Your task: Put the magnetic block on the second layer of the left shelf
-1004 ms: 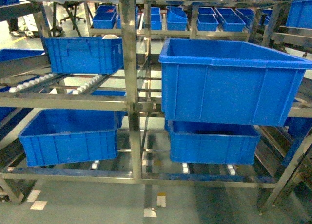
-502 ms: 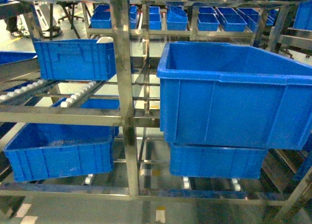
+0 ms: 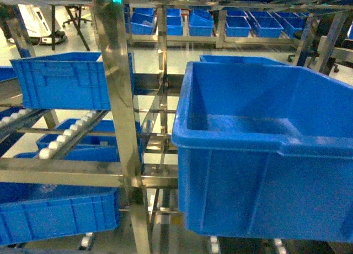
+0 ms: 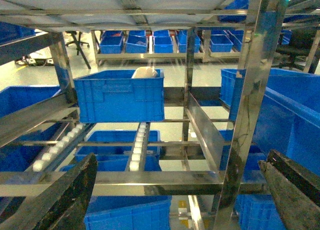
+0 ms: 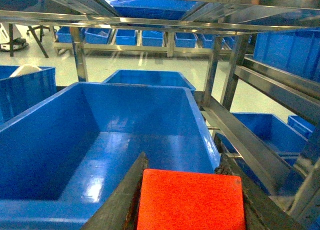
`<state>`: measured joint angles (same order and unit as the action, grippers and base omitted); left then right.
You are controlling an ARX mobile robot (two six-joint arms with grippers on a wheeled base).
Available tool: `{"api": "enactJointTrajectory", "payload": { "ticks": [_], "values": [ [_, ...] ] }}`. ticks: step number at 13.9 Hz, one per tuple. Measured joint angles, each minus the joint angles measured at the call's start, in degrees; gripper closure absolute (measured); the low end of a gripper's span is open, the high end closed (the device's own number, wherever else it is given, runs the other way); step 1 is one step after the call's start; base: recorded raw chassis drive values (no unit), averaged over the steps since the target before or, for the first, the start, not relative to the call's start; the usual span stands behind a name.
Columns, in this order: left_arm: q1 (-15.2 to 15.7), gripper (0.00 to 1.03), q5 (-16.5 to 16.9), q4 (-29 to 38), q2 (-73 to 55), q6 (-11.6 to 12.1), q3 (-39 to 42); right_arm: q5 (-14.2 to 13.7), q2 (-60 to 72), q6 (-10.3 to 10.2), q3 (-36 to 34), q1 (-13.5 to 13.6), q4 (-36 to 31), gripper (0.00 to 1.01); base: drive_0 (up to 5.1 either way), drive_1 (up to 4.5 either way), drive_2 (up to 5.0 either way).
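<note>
While the right pincer point(image 5: 187, 200) grips the magnetic block point(image 5: 190, 202) between its two dark fingers point(image 5: 125, 200), the red block fills the bottom of the right wrist view, held above the near rim of a large blue bin point(image 5: 115, 140). That bin sits on the right side of the rack, at the front edge of its level, and nothing shows inside it.

The left pincer point(image 4: 170, 200) is spread wide and holds nothing; its dark fingers point(image 4: 65, 195) frame the lower corners of the left wrist view, apart from everything. Between and beyond them stands the left shelf point(image 3: 118, 132), with its shiny upright post and a crossbar along the front edge. White roller rails point(image 4: 139, 145) slope back from that crossbar. At their far end rests a smaller blue crate point(image 4: 120, 96) with a pale object point(image 4: 146, 73) showing above its rim. More blue bins point(image 4: 125, 217) sit on the level below, and rows of small blue bins point(image 3: 220, 23) line the far racks.
</note>
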<state>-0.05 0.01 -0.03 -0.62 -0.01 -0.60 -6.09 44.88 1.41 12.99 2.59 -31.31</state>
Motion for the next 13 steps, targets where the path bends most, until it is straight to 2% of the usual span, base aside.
{"api": "enactJointTrajectory", "payload": {
  "ticks": [3, 8, 9, 10, 13],
  "values": [
    [0.00, 0.05, -0.04, -0.13, 0.00, 0.00, 0.00, -0.07, 0.28, 0.00, 0.00, -0.02, 0.46, 0.68, -0.1, 4.28, -4.4],
    [0.00, 0.05, -0.04, -0.15, 0.00, 0.00, 0.00, -0.07, 0.35, -0.09, 0.02, 0.02, 0.98, 0.68, 0.0, 0.00, 0.0],
    [0.00, 0.05, -0.04, -0.15, 0.00, 0.02, 0.00, 0.15, 0.44, -1.05, 0.37, 0.26, 3.80, 0.68, 0.0, 0.00, 0.0],
    [0.00, 0.05, -0.07, -0.17, 0.00, 0.00, 0.00, 0.61, 2.84, -3.34, 1.73, 1.57, 5.49, 0.68, 0.0, 0.00, 0.0],
    [0.00, 0.05, -0.04, -0.15, 0.00, 0.00, 0.00, 1.40, 17.14, -8.98, 8.13, 5.46, 1.29, 0.68, 0.0, 0.00, 0.0]
  ]
}}
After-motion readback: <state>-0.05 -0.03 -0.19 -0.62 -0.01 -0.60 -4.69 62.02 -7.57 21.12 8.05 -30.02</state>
